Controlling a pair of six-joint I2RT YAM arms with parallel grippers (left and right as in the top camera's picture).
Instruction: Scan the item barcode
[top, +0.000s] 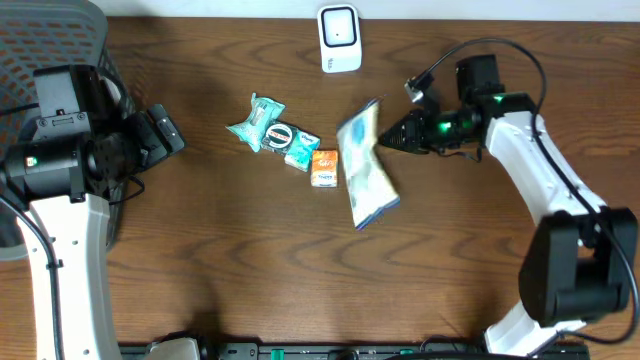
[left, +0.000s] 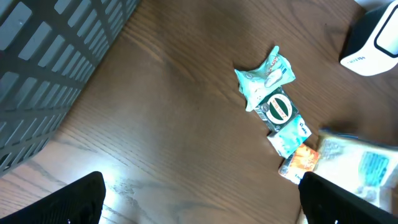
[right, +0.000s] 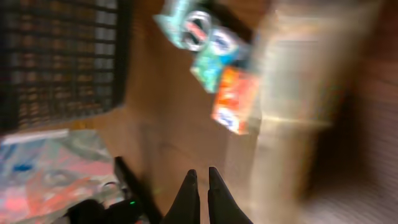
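A pale blue and beige pouch (top: 366, 168) lies tilted on the table right of centre, and it is blurred in the left wrist view (left: 364, 171). My right gripper (top: 386, 140) is shut, its tips at the pouch's upper right edge. In the right wrist view its fingers (right: 188, 193) meet with nothing seen between them, and the pouch (right: 305, 93) is a blur to their right. The white scanner (top: 339, 38) stands at the back edge. My left gripper (top: 165, 130) hangs open and empty over bare wood at the left (left: 202, 199).
A row of small items lies left of the pouch: a teal wipes packet (top: 257, 122), a round green-labelled pack (top: 282, 133), a teal packet (top: 301, 148) and an orange box (top: 324, 167). A grey mesh basket (top: 50, 40) stands at the far left.
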